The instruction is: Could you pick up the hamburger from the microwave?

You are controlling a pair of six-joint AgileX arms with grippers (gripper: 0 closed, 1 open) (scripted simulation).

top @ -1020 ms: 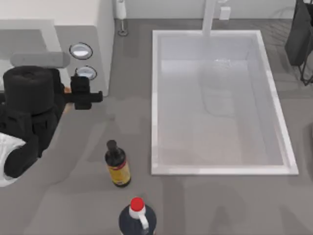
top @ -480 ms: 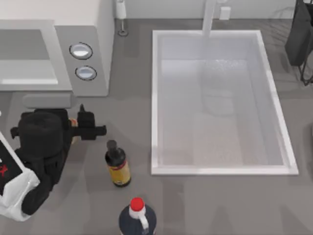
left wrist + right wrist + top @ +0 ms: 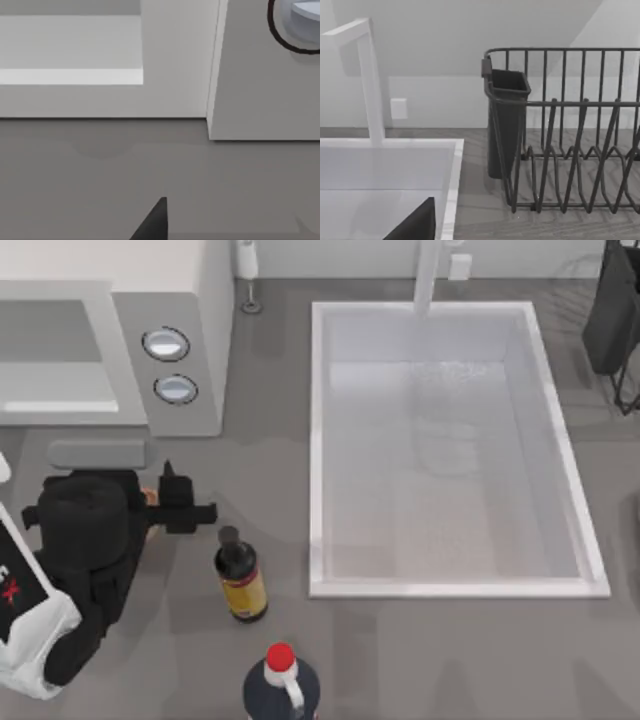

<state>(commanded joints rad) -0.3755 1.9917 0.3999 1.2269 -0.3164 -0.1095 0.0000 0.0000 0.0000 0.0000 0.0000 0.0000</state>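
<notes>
The white microwave (image 3: pixel 195 405) stands at the back left with its grey cavity facing the table front; the left wrist view shows its front (image 3: pixel 175 60) close up, with one knob (image 3: pixel 295 25). My left gripper (image 3: pixel 168 502) hovers over the table just in front of the microwave, shut on the hamburger (image 3: pixel 148 497). Only an orange sliver of the bun shows beside the black fingers. One dark fingertip (image 3: pixel 152 225) pokes into the left wrist view. In the right wrist view a dark fingertip (image 3: pixel 415 225) of my right gripper sits by the sink's corner.
A dark bottle with a yellow label (image 3: pixel 240 575) stands just right of the left gripper. A red-capped dark bottle (image 3: pixel 281 680) is at the front edge. The big white sink (image 3: pixel 318 440) and faucet (image 3: pixel 428 275) lie to the right, with a black dish rack (image 3: pixel 570 125) beyond.
My left gripper has pulled back from the microwave's mouth toward the table front with the hamburger. Most of that happened earlier; in the last half second it only crept slightly further.
</notes>
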